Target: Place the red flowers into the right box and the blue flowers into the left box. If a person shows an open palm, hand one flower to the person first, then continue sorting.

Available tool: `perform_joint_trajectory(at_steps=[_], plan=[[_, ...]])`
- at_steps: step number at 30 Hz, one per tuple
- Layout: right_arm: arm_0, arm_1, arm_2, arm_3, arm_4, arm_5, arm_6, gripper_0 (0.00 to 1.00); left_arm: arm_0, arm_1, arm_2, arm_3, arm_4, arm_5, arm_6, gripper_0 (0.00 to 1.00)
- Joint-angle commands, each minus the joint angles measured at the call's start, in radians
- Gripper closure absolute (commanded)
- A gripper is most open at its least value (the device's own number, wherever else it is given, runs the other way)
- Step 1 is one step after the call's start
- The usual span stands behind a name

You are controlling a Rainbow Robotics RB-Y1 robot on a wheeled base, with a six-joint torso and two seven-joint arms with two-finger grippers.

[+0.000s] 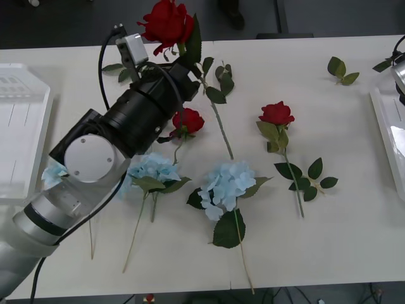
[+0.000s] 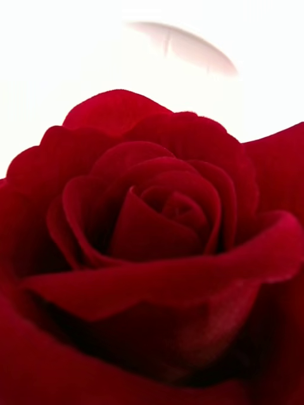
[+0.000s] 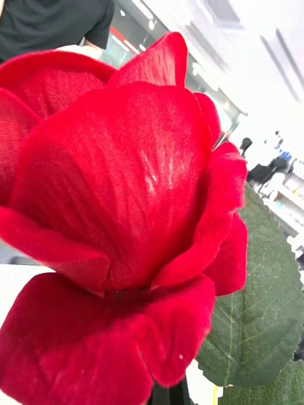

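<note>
Your left arm, seen from above

Your left arm [image 1: 95, 171] runs from a pale silver-grey lower section into a fat black cylindrical segment, with a round white cap on the side of the joint between them. A thin black cable loops up from the black housing and arcs to a small silver-grey box at the wrist, and a second black cable trails along the underside of the grey section. At the far right edge you see a bit of rounded silver-grey casing with dark trim.
</note>
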Motion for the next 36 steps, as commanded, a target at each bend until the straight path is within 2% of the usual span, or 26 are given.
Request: perform_joint_trajectory(at_steps=[1,4,12,17,21,28,33,36], plan=[[-0.015,-0.021,-0.012,0.025,0.012,-0.029,-0.016,0.74,-0.071,-0.094,-0.060,-0.048,0.002,-0.053,-0.160,1.00],[-0.014,-0.022,-0.013,0.042,0.012,-0.049,-0.014,0.51,-0.093,-0.131,-0.081,-0.047,0.007,-0.065,-0.188,1.00],[-0.015,-0.031,-0.041,0.048,-0.003,-0.050,0.015,0.18,-0.175,-0.205,-0.121,0.038,-0.003,-0.111,-0.208,1.00],[-0.015,-0.070,-0.098,0.010,-0.150,-0.004,0.162,0.11,-0.200,-0.206,-0.121,0.059,-0.015,-0.111,-0.220,1.00],[-0.015,-0.151,-0.179,-0.104,-0.394,0.152,0.382,0.04,-0.215,-0.208,-0.124,0.061,-0.009,-0.111,-0.224,1.00],[0.003,-0.274,-0.194,-0.285,-0.810,0.439,0.633,0.00,-0.214,-0.203,-0.124,0.062,-0.004,-0.111,-0.224,1.00],[0.108,-0.330,-0.194,-0.457,-1.086,0.569,0.695,0.00,-0.214,-0.203,-0.124,0.062,-0.004,-0.111,-0.224,1.00],[0.181,-0.350,-0.193,-0.553,-1.207,0.597,0.687,0.00,-0.214,-0.203,-0.124,0.062,-0.004,-0.111,-0.224,1.00]])
